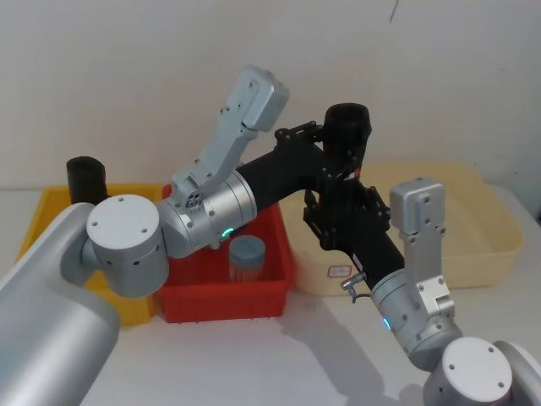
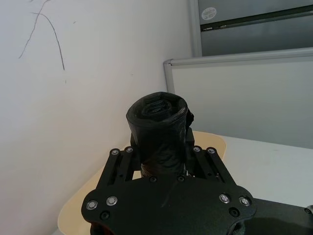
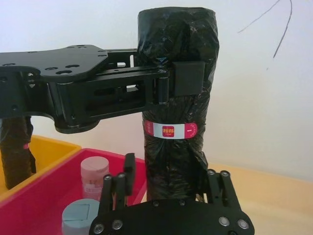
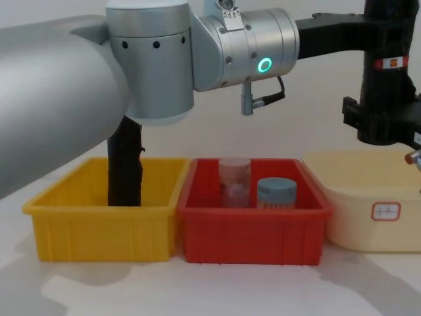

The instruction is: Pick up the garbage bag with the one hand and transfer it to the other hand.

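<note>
Bag (image 3: 181, 110) upright in air over tub (image 1: 499, 245), long axis vertical. Gripped high, above label band (image 3: 170, 130), by left claw (image 3: 182, 78) from side. Straddled at bottom end by right claw (image 3: 171, 172) from side; looked spread, gap on one side. Needed closing there before left release.

Garbage bag (image 3: 176, 156): black, red-and-white band (image 3: 170, 130)
Left bin (image 4: 99, 230): yellow
Middle bin (image 4: 253, 237): red
Tub (image 4: 368, 191): cream
Jar lid (image 4: 276, 189): grey-blue
</note>
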`<state>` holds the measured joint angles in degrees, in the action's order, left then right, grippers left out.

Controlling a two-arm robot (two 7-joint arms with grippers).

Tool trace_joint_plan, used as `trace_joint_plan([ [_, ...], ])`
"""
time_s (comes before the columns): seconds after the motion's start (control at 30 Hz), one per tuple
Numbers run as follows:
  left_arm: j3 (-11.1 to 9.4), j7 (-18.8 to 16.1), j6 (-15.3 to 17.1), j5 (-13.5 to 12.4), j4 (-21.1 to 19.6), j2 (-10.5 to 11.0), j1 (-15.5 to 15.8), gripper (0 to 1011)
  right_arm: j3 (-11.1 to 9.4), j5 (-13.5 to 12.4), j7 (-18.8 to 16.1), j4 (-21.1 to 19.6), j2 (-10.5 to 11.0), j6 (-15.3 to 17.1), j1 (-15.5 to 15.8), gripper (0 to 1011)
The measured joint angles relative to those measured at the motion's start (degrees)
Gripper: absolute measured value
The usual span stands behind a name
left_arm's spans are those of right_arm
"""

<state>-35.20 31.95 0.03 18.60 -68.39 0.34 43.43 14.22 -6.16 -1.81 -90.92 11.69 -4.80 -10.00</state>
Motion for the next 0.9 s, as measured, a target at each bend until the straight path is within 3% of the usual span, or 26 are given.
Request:
trace_joint_plan([
  [0.13,0.00,0.00,0.00,0.00,0.00,0.00,0.00,452,-0.01,0.00,-0.01,0.04,-0.05,0.03,-0.06,663],
  [0.27,0.00,0.00,0.00,0.00,0.00,0.00,0.00,452,0.00,0.00,-0.03,0.07,-0.08,0.06,-0.11,509],
  [0.53,0.00,0.00,0.00,0.00,0.00,0.00,0.00,498,0.01,0.00,-0.09,0.12,-0.12,0.12,-0.14,507],
  [0.77,0.00,0.00,0.00,0.00,0.00,0.00,0.00,727,0.01,0.00,-0.10,0.14,-0.17,0.13,-0.17,506],
  [0.9,0.00,0.00,-0.01,0.00,0.00,0.00,0.00,782,-0.01,0.00,-0.10,0.14,-0.18,0.13,-0.18,506],
])
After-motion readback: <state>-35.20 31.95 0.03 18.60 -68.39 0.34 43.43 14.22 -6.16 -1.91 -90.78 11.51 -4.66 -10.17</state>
